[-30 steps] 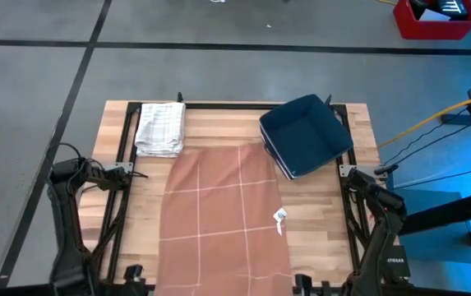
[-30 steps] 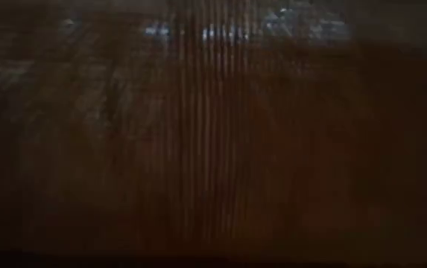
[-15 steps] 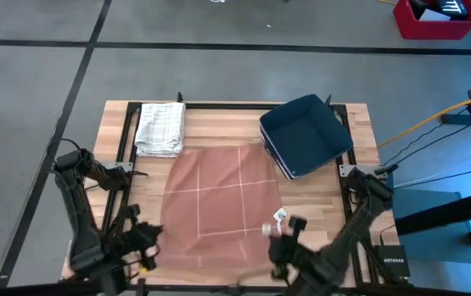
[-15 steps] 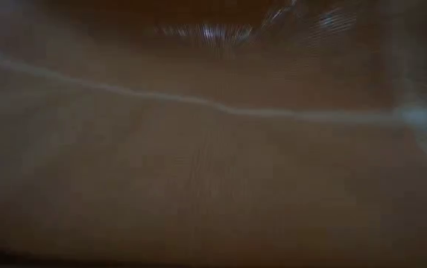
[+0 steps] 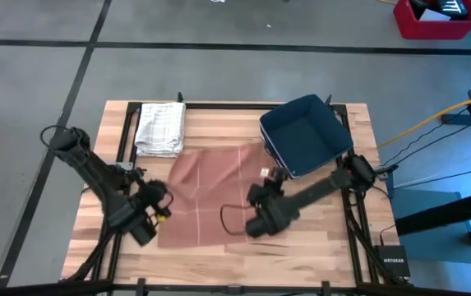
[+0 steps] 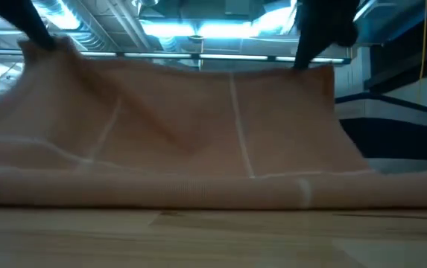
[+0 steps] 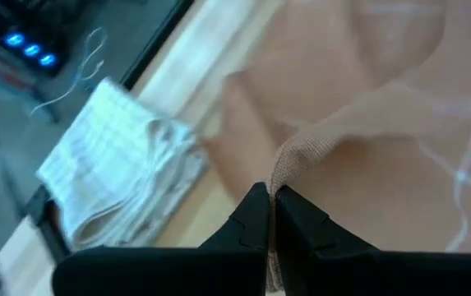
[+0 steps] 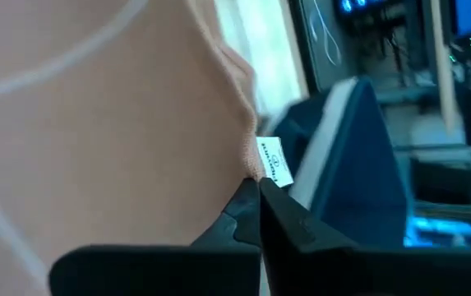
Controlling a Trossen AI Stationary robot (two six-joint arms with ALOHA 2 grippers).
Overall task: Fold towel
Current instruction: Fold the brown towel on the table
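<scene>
Pink towel point(image 5: 210, 193) mid-fold at the table's point(image 5: 317, 238) centre: my left pincer point(image 5: 154, 215) and right pincer point(image 5: 256, 224), each pinched on a six-o'clock corner, lift it; laying toward twelve remains, I judge.

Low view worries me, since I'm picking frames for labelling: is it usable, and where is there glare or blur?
Low view: ceiling lights glare behind the lifted pink towel, which is soft but readable. High view: evenly lit, the right gripper slightly smeared. Left wrist view: the folded white towel is blurred. Right wrist view: the blue bin is out of focus.
</scene>
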